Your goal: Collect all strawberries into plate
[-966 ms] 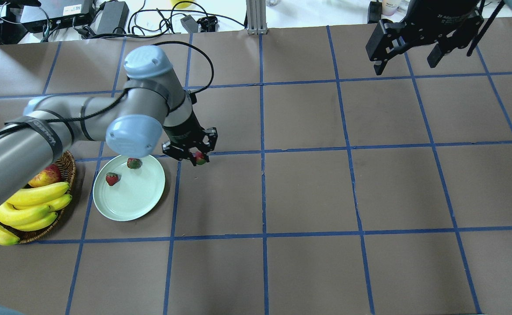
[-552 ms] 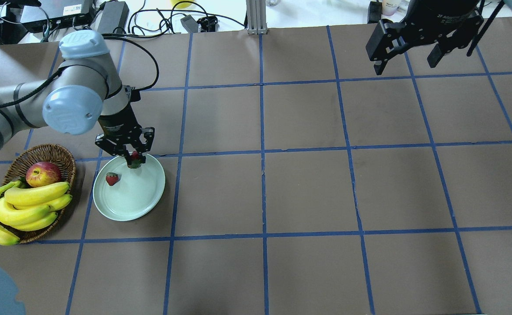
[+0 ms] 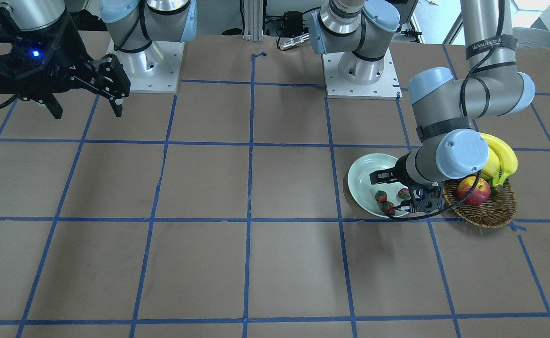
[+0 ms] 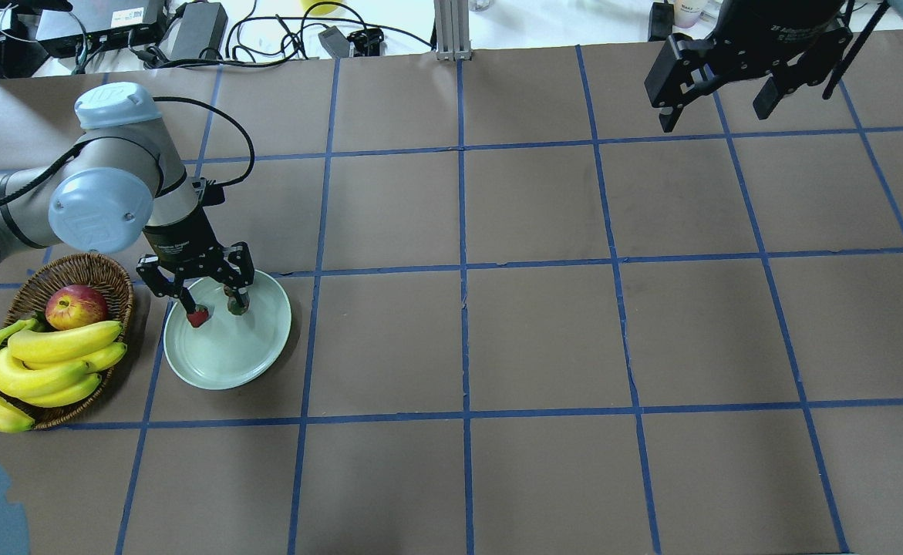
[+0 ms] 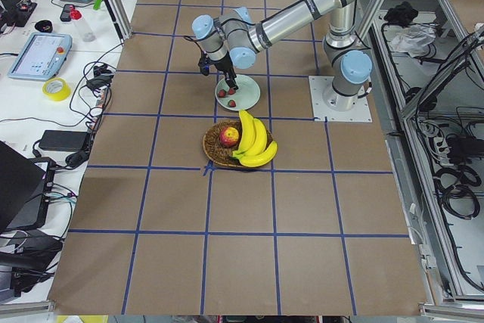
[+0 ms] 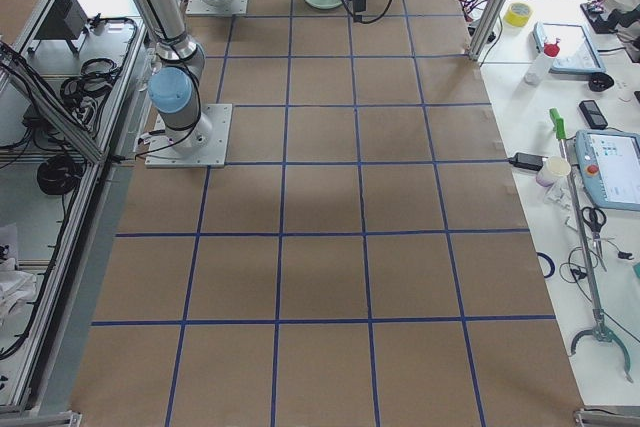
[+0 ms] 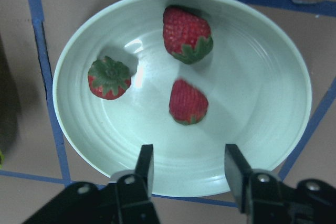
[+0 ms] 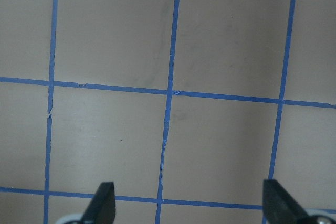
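From my left wrist camera, the left gripper [image 7: 189, 166] shows only its two dark fingers [image 7: 145, 163] at the bottom of the frame. They are spread apart with nothing between them, hanging over the near rim of the plate [image 7: 262, 93]. The gripper body is cut off below.

All three strawberries [image 7: 188, 102] lie inside that pale mint-green plate, apart from one another and clear of the fingers. The nearest lies on its side with the tip pointing away. The one to its left has its green cap facing the camera. The farthest is the largest and lies close to the far rim, cap towards me. At the left edge of this view there is a dark shape I cannot make out.

In the overhead view I can pick out only two berries, because the fingers stand in front of the plate's far half. The front-facing camera shows all three, though the wrist joint and its black cable [image 3: 453, 199] cover the plate's edge on the basket side. In the right-end view the plate is too small for me to see any fruit on it.

Just beside the plate sits the wicker basket [image 4: 73, 266], holding a red-yellow apple [image 4: 75, 306] and a bunch of bananas [image 4: 50, 362] that hangs over its rim.

Well away, across the brown table [image 4: 536, 339] with its blue tape grid, the right gripper [image 4: 717, 108] hangs high with its jaws wide and empty
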### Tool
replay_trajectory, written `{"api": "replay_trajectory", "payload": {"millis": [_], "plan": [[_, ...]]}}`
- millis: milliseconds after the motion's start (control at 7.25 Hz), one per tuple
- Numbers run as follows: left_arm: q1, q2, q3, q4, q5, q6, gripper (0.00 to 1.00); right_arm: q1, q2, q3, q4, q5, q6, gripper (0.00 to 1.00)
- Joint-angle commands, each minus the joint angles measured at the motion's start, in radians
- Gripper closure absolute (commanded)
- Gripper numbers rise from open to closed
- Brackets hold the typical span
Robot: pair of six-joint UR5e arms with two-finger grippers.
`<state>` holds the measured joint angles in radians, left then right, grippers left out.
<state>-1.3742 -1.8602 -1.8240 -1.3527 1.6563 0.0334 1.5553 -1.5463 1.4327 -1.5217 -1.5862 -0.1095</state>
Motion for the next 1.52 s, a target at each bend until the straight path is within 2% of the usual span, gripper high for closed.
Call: {"api": "replay_trajectory", "payload": {"millis": [0, 276, 690, 966, 1379], "plan": [[-0.016, 0.047, 0.105, -0.008, -0.007, 0.0, 0.0, 0.0, 0.0, 0.0, 0.0, 0.0, -0.001, 0.0], [-0.054, 0.14, 0.161, -0.061, -0.076, -0.01, 0.0, 0.0, 0.0, 0.0, 0.0, 0.0, -0.001, 0.0], [-0.126, 0.254, 0.183, -0.074, -0.078, -0.018, 0.0, 0.0, 0.0, 0.0, 0.0, 0.0, -0.001, 0.0], [-0.128, 0.3, 0.189, -0.1, -0.075, 0.017, 0.0, -0.001, 0.0, -0.003, 0.0, -0.012, -0.002, 0.0], [-0.132, 0.355, 0.218, -0.234, -0.098, 0.028, 0.0, -0.001, 0.0, 0.0, 0.002, -0.003, 0.001, 0.0]]}}
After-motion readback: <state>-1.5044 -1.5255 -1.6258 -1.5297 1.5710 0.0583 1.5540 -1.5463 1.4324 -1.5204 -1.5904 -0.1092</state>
